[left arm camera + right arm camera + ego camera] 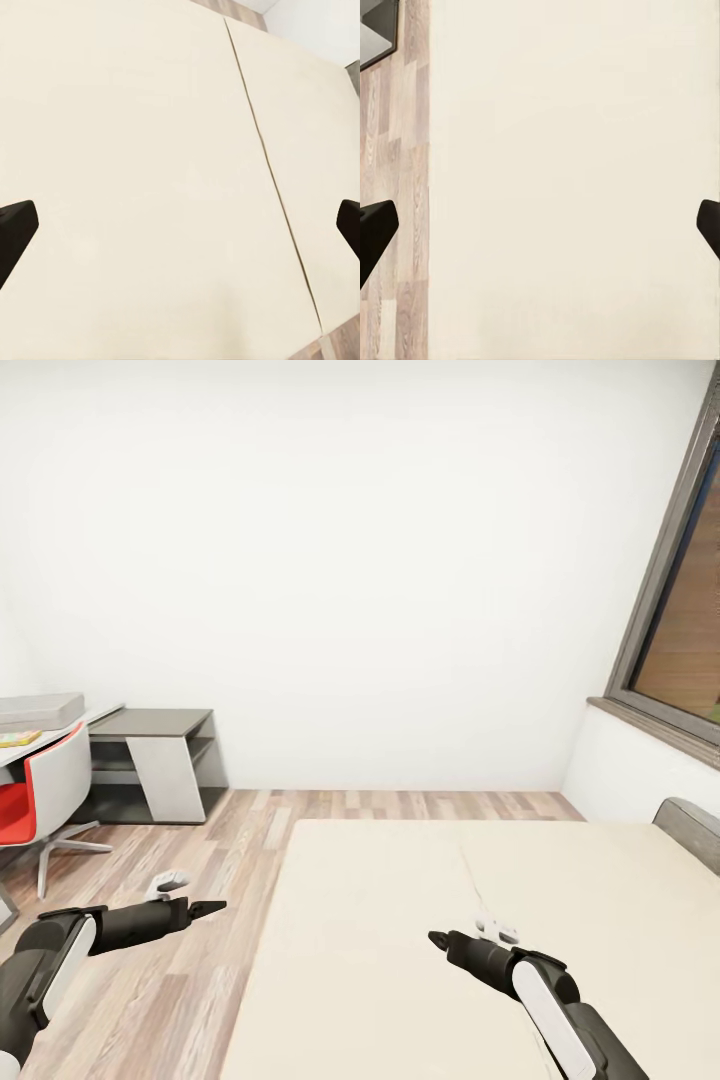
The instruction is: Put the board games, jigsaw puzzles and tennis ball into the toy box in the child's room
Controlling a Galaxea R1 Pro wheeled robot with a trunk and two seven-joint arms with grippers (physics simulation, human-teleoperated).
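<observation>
The robot faces the bed (420, 940), whose beige sheet spreads under the right gripper (437, 938), while the left gripper (210, 907) hangs over the wood-plank floor (190, 980) beside the bed. In both wrist views the fingers stand wide apart with nothing between them. At the far left, the light-grey toy box (40, 709) sits on the table (100, 715), with a colourful flat toy (18, 738) just beside it and a red-and-white chair (45, 790) drawn up.

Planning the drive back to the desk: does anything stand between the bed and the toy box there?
Yes: a red-and-white chair stands before the table, below the toy box; otherwise, bare wood floor separates it from the bed.
</observation>
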